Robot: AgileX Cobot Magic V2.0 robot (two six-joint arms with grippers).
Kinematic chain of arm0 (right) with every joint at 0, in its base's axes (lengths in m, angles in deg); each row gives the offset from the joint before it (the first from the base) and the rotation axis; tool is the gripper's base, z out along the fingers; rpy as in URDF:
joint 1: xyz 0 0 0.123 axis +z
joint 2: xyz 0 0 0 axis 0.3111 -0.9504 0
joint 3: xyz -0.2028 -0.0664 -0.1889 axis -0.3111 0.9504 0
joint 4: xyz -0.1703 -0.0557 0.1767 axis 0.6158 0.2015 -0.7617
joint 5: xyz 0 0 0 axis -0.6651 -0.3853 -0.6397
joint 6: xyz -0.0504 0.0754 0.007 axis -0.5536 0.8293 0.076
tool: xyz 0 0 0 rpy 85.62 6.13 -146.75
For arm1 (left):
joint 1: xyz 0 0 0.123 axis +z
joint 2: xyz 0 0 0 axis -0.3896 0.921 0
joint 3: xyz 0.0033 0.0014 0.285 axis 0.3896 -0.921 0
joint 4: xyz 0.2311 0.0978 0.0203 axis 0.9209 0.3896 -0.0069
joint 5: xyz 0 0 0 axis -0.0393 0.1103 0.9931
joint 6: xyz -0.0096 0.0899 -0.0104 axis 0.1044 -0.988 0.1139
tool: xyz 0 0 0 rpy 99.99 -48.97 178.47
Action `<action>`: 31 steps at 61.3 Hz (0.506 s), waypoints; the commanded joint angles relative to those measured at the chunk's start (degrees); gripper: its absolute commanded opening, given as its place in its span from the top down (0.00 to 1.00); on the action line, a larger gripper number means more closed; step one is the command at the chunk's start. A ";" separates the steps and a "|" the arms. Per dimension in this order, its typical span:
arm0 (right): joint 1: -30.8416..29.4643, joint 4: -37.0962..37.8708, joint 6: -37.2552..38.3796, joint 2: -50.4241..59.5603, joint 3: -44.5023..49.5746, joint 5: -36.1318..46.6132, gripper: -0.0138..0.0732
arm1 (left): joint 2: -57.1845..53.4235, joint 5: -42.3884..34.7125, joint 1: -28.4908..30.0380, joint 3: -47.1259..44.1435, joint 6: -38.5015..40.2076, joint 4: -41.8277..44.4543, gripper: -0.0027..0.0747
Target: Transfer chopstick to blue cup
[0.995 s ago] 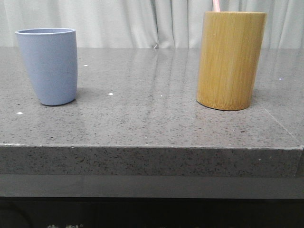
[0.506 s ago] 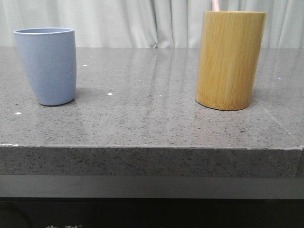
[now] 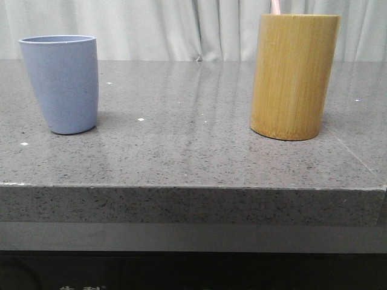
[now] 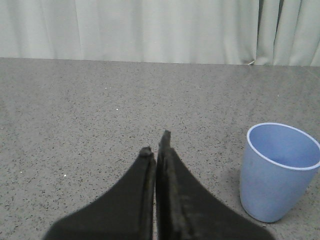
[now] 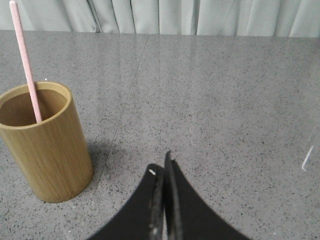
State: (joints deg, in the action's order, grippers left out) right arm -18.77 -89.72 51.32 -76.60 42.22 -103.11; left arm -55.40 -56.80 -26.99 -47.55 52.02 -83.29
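The blue cup [image 3: 60, 83] stands upright on the left of the grey stone table; the left wrist view shows the blue cup [image 4: 279, 170] with nothing inside. A pale pink chopstick [image 5: 26, 62] leans inside the bamboo cylinder [image 5: 42, 142], and only the tip of the chopstick [image 3: 275, 6] pokes above the bamboo cylinder [image 3: 294, 75] in the front view. My left gripper [image 4: 155, 145] is shut with nothing in it, above the table beside the blue cup. Beside the cylinder, my right gripper [image 5: 163, 162] is also shut and holds nothing. Neither gripper shows in the front view.
The grey speckled table [image 3: 193, 145] has its front edge [image 3: 193, 188] close to the camera. A pale curtain [image 3: 181, 27] hangs behind it. A seam [image 5: 125, 115] runs across the stone beside the cylinder.
The front view jitters by a few pixels; the cups stay in place and neither gripper enters that view.
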 commanded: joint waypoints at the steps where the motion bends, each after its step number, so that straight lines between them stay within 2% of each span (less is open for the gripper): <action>1: -0.27 -0.10 -0.32 -0.53 -2.22 5.06 0.66 | 0.58 -6.02 -0.44 2.12 0.23 0.00 0.81; 5: -0.27 -0.10 -0.32 -0.53 -2.22 5.01 0.47 | 0.58 -6.03 -0.44 2.12 0.23 0.00 0.58; 6: -0.27 -0.10 -0.32 -0.53 -2.22 5.01 0.41 | 0.58 -5.92 -0.44 2.12 0.23 0.00 0.50; 12: -0.27 -0.10 -0.32 -0.53 -2.22 4.95 0.21 | 0.58 -5.82 -0.44 2.12 0.23 0.00 0.16; 16: -0.27 -0.10 -0.32 -0.53 -2.22 5.00 0.14 | 0.58 -5.82 -0.44 2.01 0.23 0.00 0.06; 31: -0.27 -0.10 -0.32 -0.53 -2.22 4.95 0.12 | 0.58 -5.38 -0.44 1.92 0.23 0.00 0.13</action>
State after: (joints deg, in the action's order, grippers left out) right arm -18.77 -89.72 51.32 -76.60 42.22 -102.96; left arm -55.40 -57.86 -26.99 -47.41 52.02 -83.29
